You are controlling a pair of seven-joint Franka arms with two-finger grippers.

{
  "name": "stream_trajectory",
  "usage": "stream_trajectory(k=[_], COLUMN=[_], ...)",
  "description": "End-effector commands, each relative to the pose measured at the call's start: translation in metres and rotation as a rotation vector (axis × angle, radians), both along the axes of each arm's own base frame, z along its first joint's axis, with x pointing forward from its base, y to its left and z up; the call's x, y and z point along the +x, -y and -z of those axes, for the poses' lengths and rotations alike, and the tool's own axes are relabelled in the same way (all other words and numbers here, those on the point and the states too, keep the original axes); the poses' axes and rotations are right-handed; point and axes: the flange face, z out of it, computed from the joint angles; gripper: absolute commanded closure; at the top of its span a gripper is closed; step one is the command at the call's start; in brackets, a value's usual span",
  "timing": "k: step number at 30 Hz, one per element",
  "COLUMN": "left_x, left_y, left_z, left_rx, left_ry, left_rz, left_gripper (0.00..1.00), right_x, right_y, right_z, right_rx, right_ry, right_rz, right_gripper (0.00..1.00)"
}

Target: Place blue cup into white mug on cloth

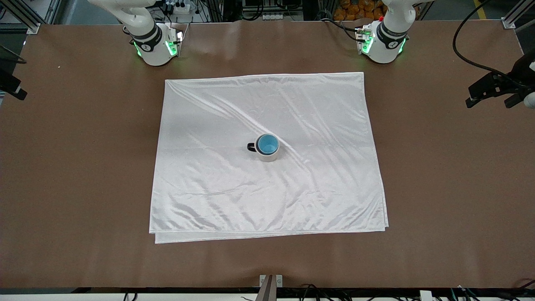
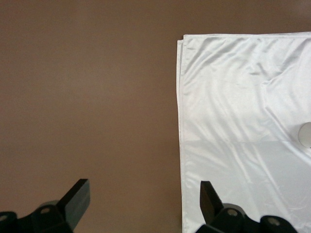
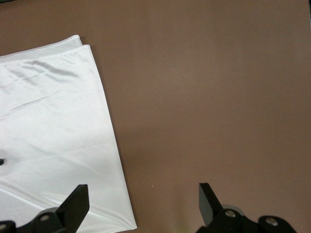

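Observation:
The blue cup [image 1: 268, 144] sits upright inside the white mug [image 1: 267, 155], whose black handle [image 1: 251, 146] points toward the right arm's end. The mug stands near the middle of the cloth [image 1: 234, 188]. My left gripper [image 2: 144, 204] is open and empty, high over the cloth's edge [image 2: 181, 145] at the left arm's end; a sliver of the mug [image 2: 306, 135] shows at that view's edge. My right gripper [image 3: 144, 204] is open and empty, high over the cloth's corner [image 3: 127, 213] nearest the right arm's base. My left gripper shows in the front view.
The brown table [image 1: 439, 188] surrounds the cloth on all sides. The two arm bases [image 1: 154, 46] [image 1: 384, 42] stand along the table's edge farthest from the front camera. My left gripper [image 1: 495, 88] juts in at the left arm's end, a black part at the right arm's end.

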Motion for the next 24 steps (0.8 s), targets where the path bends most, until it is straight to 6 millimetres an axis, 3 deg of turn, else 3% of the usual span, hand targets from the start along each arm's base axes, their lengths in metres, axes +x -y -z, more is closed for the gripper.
stream_trajectory(k=[1, 24], left_x=[-0.014, -0.013], left_y=[-0.006, -0.018], left_z=[0.001, 0.008], left_rx=[-0.022, 0.057], left_ry=[-0.04, -0.05], left_rz=[0.036, 0.062], left_gripper=[0.0, 0.0], right_x=[-0.002, -0.002], right_y=[-0.001, -0.001], right_z=[-0.011, -0.013], right_rx=[0.0, 0.001], right_ry=[0.016, 0.021], right_rz=[-0.014, -0.014], right_gripper=[0.0, 0.0])
